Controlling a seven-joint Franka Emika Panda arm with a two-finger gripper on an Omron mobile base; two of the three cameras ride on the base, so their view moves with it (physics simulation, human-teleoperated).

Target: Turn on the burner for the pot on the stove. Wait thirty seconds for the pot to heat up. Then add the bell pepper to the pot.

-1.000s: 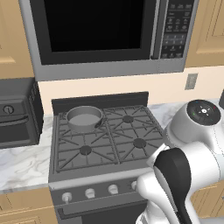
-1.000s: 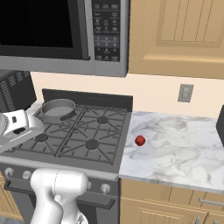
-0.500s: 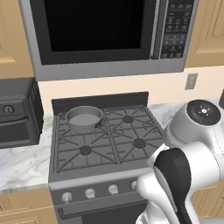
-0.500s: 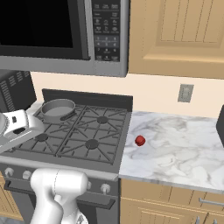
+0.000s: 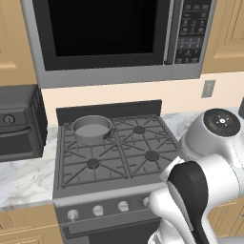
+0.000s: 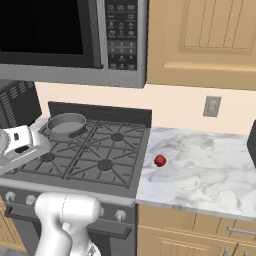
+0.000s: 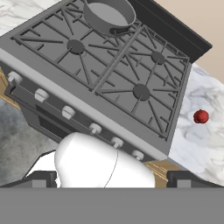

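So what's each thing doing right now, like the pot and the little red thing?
Small round grey metal pot: upright on the back left burner, empty.
Small red bell pepper: lying on the marble counter, right of the stove.
Dark grey gas stove: no flame showing.
Gripper: open, holding nothing.

Likely a home kitchen: stove (image 5: 114, 157), microwave (image 5: 114, 38), marble counter (image 6: 200, 170).

No writing here can be read: the microwave's keypad (image 6: 121, 41) at about eleven o'clock of the right base view carries only blurred, illegible marks
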